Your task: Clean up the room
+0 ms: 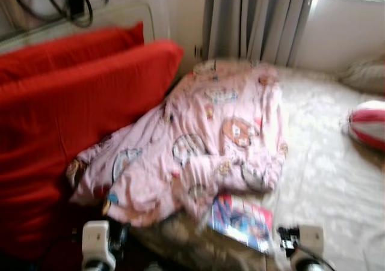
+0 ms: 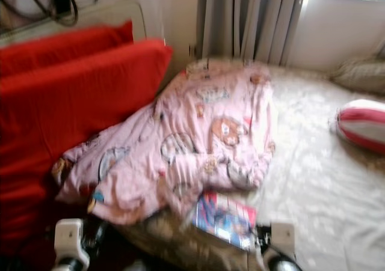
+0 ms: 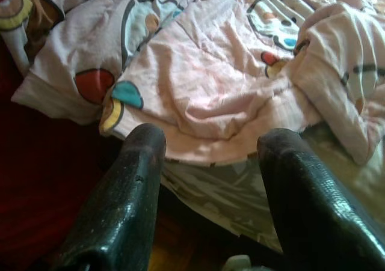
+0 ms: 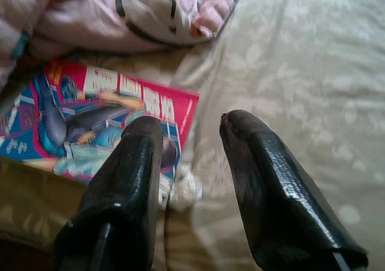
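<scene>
A bedroom: grey curtains [image 1: 258,18] hang at the far wall beside a bright window, and a bed [image 1: 325,175] under a pale patterned sheet takes up the right and middle of the scene. Two big red pillows [image 1: 72,109] stand stacked along the left. A crumpled pink cartoon-print blanket [image 1: 204,145] sprawls from the pillows across the bed's middle. At the far right lies a red-and-white striped cushion [image 1: 368,124], well apart from the blanket. Near the bed's near edge, just beside the blanket's hem, lies a colourful magazine [image 1: 242,221].

The head views are blurred, so the robot is probably in its approach, with nothing picked up yet. The left gripper [image 3: 210,157] has its fingers spread and holds nothing, pointing at the blanket's near edge. The right gripper [image 4: 189,145] is likewise parted and bare, hovering at the magazine's right corner.

The likely next move is to take the magazine or straighten the blanket; the flat magazine would call for sliding a finger under its edge.

No box, basket or bin can be made out.
</scene>
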